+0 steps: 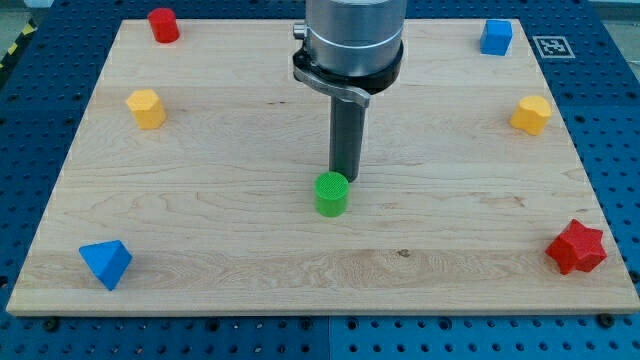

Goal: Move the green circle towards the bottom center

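The green circle is a short green cylinder near the middle of the wooden board, slightly below centre. My tip is the lower end of the dark rod and sits just above and a little right of the green circle, touching or nearly touching its top edge. The rod hangs from the grey arm head at the view's top centre.
A red cylinder is at the top left, a blue cube at the top right. Yellow blocks sit at the left and right. A blue triangular block is bottom left, a red star bottom right.
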### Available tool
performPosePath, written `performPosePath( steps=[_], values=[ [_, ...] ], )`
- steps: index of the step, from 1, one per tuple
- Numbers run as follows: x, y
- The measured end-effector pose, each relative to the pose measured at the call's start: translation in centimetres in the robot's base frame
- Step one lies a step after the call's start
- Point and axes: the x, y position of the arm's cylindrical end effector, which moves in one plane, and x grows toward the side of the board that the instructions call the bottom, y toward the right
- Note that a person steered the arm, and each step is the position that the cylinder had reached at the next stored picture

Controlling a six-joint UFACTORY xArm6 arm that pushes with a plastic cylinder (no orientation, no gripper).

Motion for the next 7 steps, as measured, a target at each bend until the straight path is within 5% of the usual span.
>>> performPosePath(
  steps=[3,5,6,7],
  values=[
    [1.8,-3.3],
    [6.9,-3.2],
    [6.1,-3.2],
    [0.8,-2.6]
  ],
)
